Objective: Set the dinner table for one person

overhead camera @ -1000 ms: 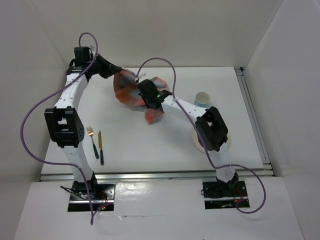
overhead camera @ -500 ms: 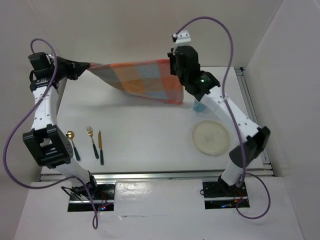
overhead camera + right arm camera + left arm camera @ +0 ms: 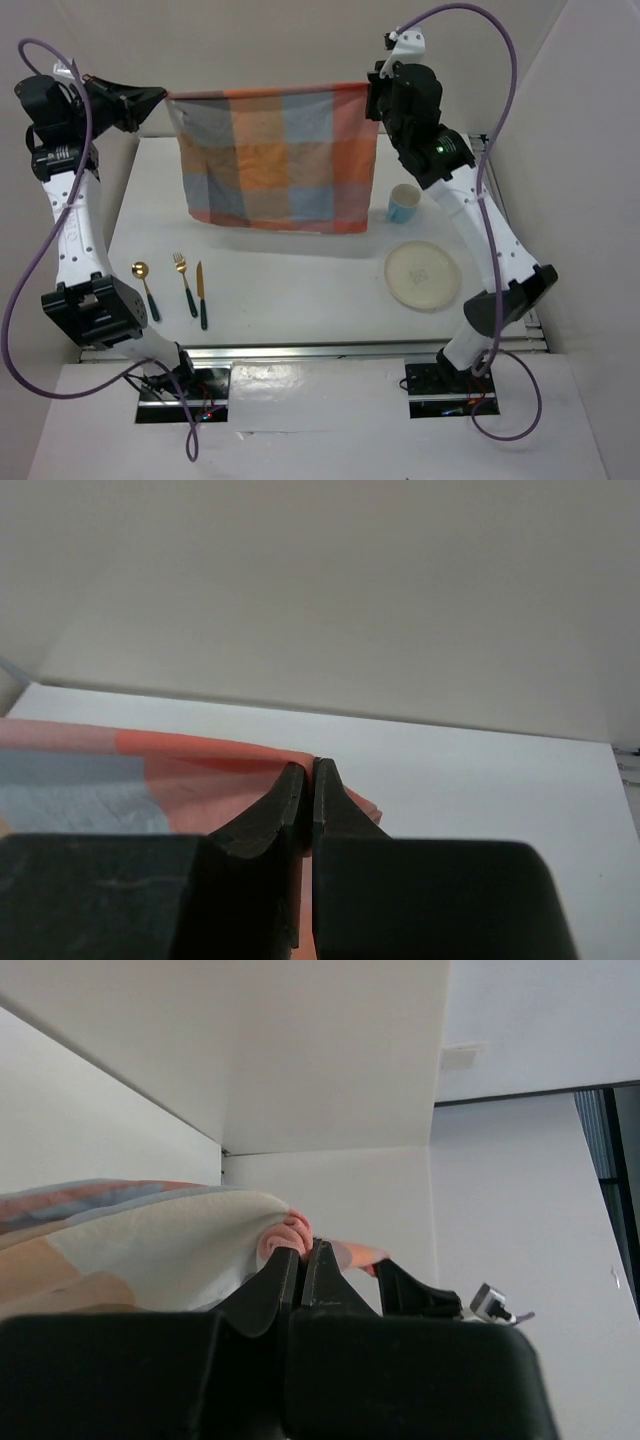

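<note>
1. The dinner table point(image 3: 290, 285) fills the frame beneath both arms, its mat not yet laid.
2. The checked mat point(image 3: 275, 160), bunched a second ago, now hangs spread over the far half, its top corners clamped in the left gripper point(image 3: 165, 97) and the right gripper point(image 3: 372, 88).
3. Lowering it flat looks next; the plate point(image 3: 423, 275) and cup point(image 3: 403, 203) wait.

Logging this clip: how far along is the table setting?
Done: nothing placed yet; spoon, fork and knife lie near-left on the dinner table, plate and cup right. In hand: left gripper and right gripper hold the checked cloth by its top corners, stretched aloft. Left: lay it down, arrange everything.
</note>
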Robot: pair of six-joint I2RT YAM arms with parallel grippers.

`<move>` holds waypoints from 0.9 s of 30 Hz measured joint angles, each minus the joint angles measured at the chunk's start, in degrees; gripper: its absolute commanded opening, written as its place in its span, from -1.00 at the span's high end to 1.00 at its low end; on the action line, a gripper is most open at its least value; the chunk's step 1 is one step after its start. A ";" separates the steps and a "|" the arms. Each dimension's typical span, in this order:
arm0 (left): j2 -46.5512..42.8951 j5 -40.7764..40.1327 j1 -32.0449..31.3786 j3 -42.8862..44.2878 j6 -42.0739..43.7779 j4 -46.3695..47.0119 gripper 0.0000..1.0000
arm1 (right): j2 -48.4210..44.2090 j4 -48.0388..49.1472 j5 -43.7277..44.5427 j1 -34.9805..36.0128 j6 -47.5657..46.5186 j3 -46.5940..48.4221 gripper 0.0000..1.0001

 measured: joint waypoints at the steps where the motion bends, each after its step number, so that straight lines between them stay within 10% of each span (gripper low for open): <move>1: 1.40 0.26 -0.22 1.18 0.07 -0.07 1.00 | 1.97 0.00 -1.14 -1.29 -0.04 1.20 1.00; 18: 28.39 2.80 -6.01 23.02 2.47 -5.29 1.00 | 20.37 0.66 -13.03 -12.98 0.63 14.19 1.00; 27: 13.09 4.00 -4.24 -4.66 10.08 -5.86 1.00 | 2.23 5.86 -15.54 -12.61 5.40 -21.07 1.00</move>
